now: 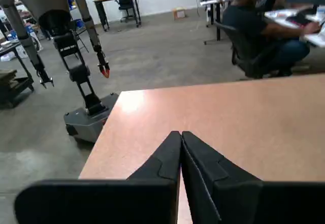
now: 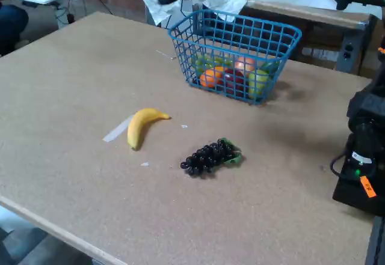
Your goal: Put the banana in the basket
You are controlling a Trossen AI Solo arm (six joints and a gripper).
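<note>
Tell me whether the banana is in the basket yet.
Out. The banana lies on the table, apart from the basket.

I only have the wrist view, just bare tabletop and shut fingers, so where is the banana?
Observer: In the fixed view the banana lies on the table, outside the basket.
Operator: Anything near it?
Observer: A dark grape bunch lies to its right, apart from it.
Operator: Is the basket empty?
Observer: No, it already holds several fruits.
</note>
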